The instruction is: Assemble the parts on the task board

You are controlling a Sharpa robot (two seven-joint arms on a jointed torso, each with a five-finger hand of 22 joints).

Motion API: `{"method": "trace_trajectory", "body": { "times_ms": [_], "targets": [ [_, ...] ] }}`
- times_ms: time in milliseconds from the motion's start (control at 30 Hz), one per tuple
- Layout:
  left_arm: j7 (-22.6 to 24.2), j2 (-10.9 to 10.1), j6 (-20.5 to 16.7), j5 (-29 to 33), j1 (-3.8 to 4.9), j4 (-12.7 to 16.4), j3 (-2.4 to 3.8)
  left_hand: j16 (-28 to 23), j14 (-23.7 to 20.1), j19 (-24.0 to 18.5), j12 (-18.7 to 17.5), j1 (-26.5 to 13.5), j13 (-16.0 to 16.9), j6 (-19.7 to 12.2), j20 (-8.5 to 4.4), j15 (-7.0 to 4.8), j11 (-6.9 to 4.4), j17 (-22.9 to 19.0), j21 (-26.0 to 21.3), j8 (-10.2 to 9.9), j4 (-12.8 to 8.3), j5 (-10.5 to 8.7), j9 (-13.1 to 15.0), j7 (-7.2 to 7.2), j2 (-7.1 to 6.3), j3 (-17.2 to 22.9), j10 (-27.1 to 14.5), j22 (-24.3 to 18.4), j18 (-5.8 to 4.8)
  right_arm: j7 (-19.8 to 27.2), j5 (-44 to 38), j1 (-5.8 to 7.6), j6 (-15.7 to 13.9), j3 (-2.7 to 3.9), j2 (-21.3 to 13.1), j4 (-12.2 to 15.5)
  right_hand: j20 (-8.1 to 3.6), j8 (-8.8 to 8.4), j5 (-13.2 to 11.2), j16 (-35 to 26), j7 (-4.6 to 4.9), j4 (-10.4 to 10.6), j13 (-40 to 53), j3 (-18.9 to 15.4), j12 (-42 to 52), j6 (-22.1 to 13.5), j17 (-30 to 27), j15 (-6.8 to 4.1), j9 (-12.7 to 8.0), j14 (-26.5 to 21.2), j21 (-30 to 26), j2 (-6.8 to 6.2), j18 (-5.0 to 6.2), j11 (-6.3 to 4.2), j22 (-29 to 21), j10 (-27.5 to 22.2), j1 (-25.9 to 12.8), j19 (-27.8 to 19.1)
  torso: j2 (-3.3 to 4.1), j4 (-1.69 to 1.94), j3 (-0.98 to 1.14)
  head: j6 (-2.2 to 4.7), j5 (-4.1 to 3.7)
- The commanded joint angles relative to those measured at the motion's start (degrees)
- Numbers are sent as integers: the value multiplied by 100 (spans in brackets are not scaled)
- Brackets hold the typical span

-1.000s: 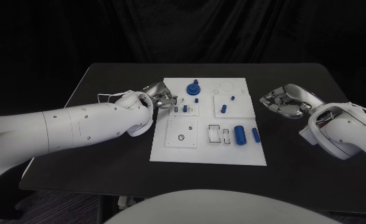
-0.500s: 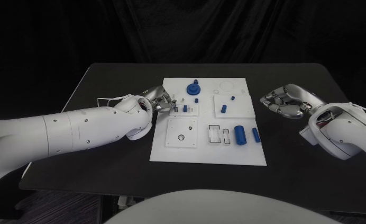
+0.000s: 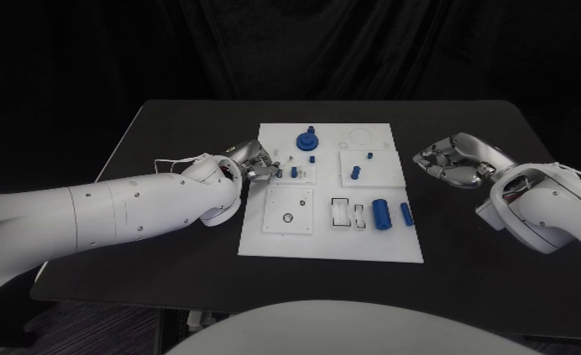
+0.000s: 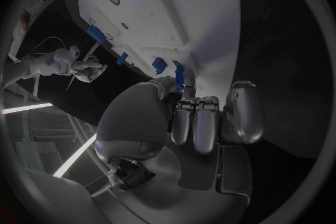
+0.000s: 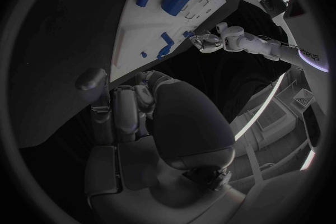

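Progress: early | task board [image 3: 329, 242] mid-table; several blue parts [image 3: 380, 213] lie loose near-right, a few stand far | left hand [image 3: 257, 162] at board's left edge, pinching small blue part [image 4: 179, 75] | right hand [image 3: 451, 161] right of board, curled, empty.

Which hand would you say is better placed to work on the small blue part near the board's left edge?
Left. The left hand sits at the task board's left edge, fingertips beside the small blue part. The right hand hovers above the table off the board's right side, fingers curled, farther from that part.
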Motion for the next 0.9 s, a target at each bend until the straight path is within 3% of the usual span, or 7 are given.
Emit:
{"method": "trace_trajectory", "body": {
  "times_ms": [33, 900],
  "targets": [
    [138, -4, -74, -13, -24, 25, 4, 15, 616, -12, 20, -43, 1500, 18, -4, -22, -25, 1510, 36, 9, 16, -8, 9, -20, 14, 17, 613, 1022, 17, -54, -13, -17, -50, 4, -6, 7, 14, -23, 31, -13, -3, -7, 4, 42, 1, 25, 118, 7, -5, -20, -14, -23, 85, 5, 619, 17, 13, -22, 0, 0, 0, -1, 2],
    [127, 46, -47, -13, -59, 12, 5, 15, 616, -24, 20, -67, 1500, 24, -8, -27, -28, 1510, 8, 14, 48, -29, 18, -21, 22, 40, 613, 1014, 23, -62, -13, -32, -24, 4, 25, -13, 14, -27, 32, -16, -1, -12, 0, 47, 1, 21, 114, 8, -6, -21, -22, -24, 86, 7, 618, 18, 9, -23, 0, 0, 0, -1, 13]
  ]
}}
